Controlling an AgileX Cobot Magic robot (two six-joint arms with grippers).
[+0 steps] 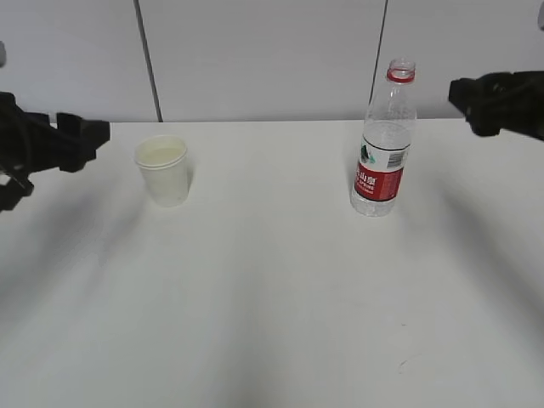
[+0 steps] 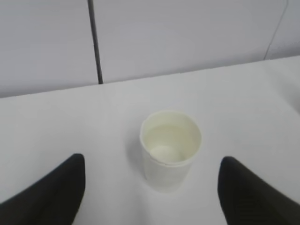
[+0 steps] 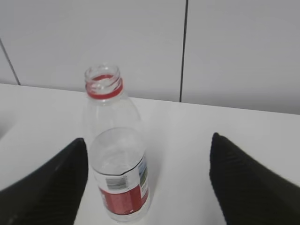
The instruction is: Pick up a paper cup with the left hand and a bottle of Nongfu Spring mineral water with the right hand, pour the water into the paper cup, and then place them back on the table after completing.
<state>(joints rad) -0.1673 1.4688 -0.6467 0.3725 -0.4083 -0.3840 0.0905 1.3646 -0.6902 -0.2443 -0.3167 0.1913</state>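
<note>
White paper cup [image 2: 170, 150] stands apart between the left hand's [image 2: 152, 192] spread fingers; one uncapped Nongfu Spring bottle [image 3: 117, 159] likewise between the right hand's [image 3: 147, 187]

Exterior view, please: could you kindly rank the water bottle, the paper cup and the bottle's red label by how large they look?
1. The water bottle, standing uncapped, the tallest.
2. The paper cup, upright, clearly shorter than the bottle.
3. The red label, a band on the bottle's lower body, smallest.
Both stand at similar depth on the table.

Cream paper cup [image 1: 162, 169], clear red-labelled bottle [image 1: 384, 140], white table [image 1: 272, 297].
</note>
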